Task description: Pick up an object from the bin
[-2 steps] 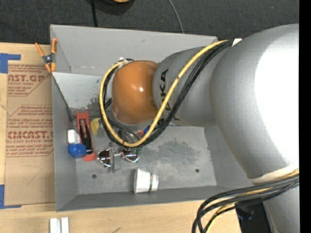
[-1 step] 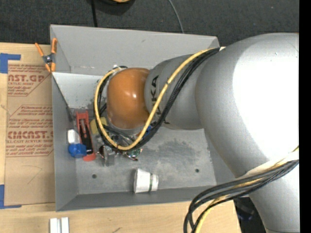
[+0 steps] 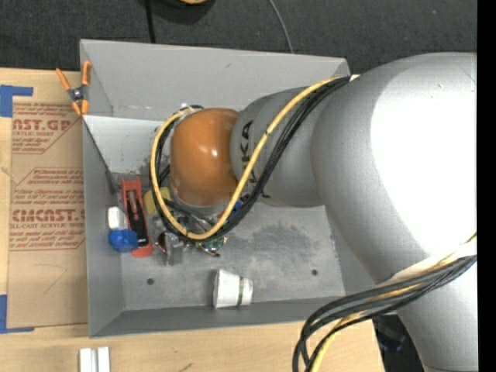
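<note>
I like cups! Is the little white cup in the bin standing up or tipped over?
Tipped over. The white cup lies on its side on the bin floor, with its wider end pointing left.

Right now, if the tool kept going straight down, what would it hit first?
Probably the bare bin floor, just beside the red-and-black thing near the left wall. The tool points down there, though how high it hangs is unclear.

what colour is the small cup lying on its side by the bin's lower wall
White; the cup shows best in the camera view.
</note>
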Robot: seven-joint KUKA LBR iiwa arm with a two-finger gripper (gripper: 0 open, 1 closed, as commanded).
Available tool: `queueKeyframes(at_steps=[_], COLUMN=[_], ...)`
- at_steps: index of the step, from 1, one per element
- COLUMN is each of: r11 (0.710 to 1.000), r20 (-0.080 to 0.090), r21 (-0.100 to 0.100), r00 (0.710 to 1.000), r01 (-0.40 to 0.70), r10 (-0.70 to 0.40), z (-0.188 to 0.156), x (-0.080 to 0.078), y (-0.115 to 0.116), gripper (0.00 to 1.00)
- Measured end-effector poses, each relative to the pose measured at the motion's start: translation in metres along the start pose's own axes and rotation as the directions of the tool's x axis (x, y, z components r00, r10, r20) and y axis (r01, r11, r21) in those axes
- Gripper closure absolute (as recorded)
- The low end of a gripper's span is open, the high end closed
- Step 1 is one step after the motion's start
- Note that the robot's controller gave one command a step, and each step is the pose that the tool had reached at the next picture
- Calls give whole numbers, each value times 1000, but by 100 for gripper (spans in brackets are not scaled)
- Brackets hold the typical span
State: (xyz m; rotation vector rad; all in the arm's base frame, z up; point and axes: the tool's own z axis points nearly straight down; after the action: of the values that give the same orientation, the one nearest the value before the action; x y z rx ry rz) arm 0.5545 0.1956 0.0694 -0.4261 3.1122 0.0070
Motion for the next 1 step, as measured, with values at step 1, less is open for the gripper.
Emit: queueKeyframes(at_steps=[1], r11=[1000], r20=[-11], r21=[0], r00=[1000], r01=[-6], r10=[6], z=[-31], x=[8], y=[-2], gripper=[100])
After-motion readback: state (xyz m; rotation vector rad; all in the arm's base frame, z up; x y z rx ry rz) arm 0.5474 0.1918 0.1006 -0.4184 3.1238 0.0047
